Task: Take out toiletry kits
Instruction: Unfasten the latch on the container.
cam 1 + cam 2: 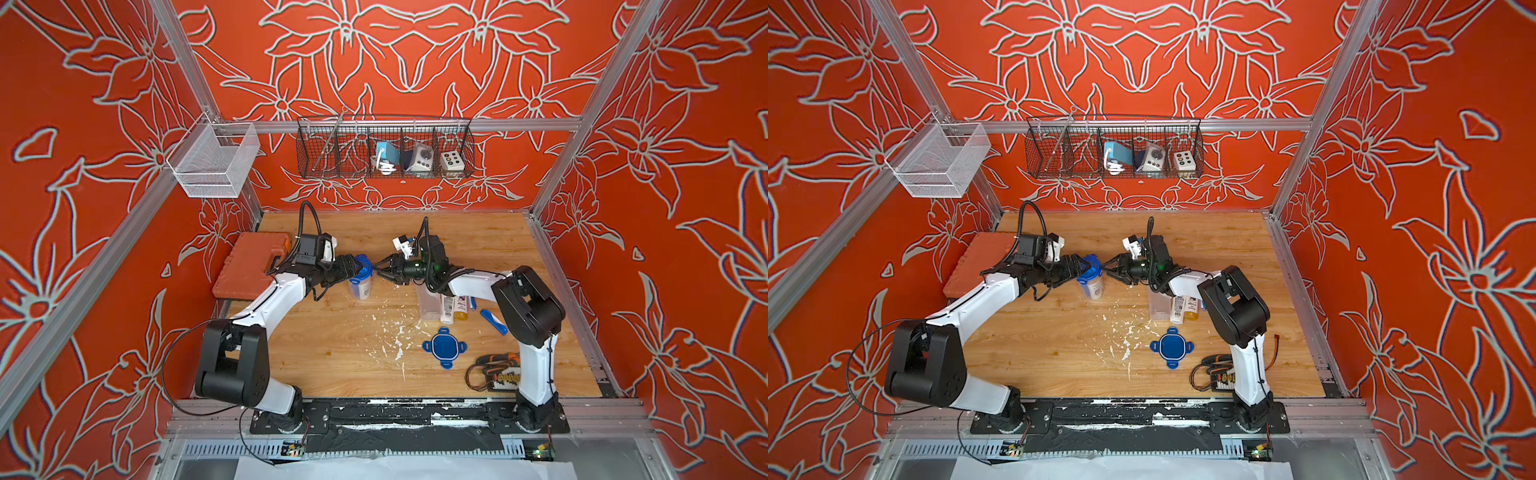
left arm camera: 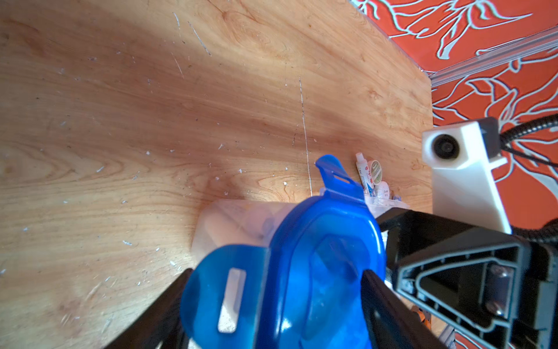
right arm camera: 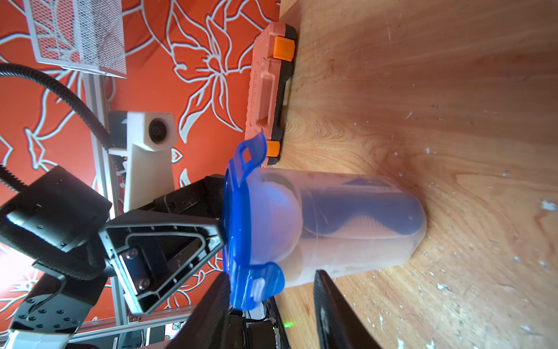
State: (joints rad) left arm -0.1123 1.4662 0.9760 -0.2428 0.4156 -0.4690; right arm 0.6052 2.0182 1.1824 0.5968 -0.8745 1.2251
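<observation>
A clear tub (image 1: 360, 287) with a blue lid (image 1: 362, 265) stands mid-table; a dark blue-and-white item (image 3: 347, 217) shows through its wall. My left gripper (image 1: 355, 270) (image 2: 274, 305) reaches over it, a finger on either side of the lid (image 2: 317, 256); whether they press on it I cannot tell. My right gripper (image 1: 379, 271) (image 3: 271, 276) faces it, open, with a raised lid tab (image 3: 256, 285) against one finger. To the right a second tub (image 1: 428, 301) lies on its side beside a white bottle (image 1: 448, 309), an amber bottle (image 1: 461, 311) and a blue toothbrush (image 1: 494, 322).
A loose blue lid (image 1: 444, 347) lies near the front right, with a screwdriver and wired board (image 1: 496, 372) beside the right arm's base. An orange tool case (image 1: 249, 268) sits at the left edge. Wire baskets (image 1: 384, 145) (image 1: 214, 160) hang on the walls.
</observation>
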